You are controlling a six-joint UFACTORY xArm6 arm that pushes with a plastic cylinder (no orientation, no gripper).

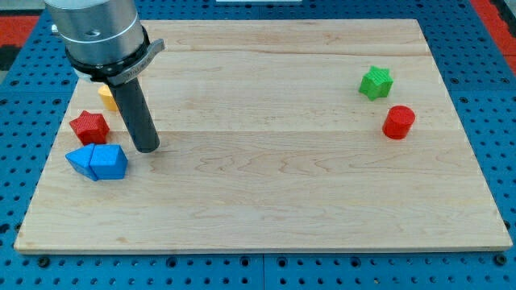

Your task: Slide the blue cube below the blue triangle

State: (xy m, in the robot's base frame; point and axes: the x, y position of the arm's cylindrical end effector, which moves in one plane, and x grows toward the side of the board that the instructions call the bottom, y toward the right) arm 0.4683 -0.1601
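Observation:
Two blue blocks lie touching each other near the board's left edge. The left one (81,160) looks like the blue triangle. The right one (110,162) looks like the blue cube. My tip (147,150) rests on the board just to the right of and slightly above the right blue block, a small gap away. The rod rises from there towards the view's top left.
A red star (89,126) sits just above the blue pair. A yellow block (106,97) is partly hidden behind the rod. A green star (376,82) and a red cylinder (398,122) stand at the right. The wooden board (266,201) lies on a blue pegboard.

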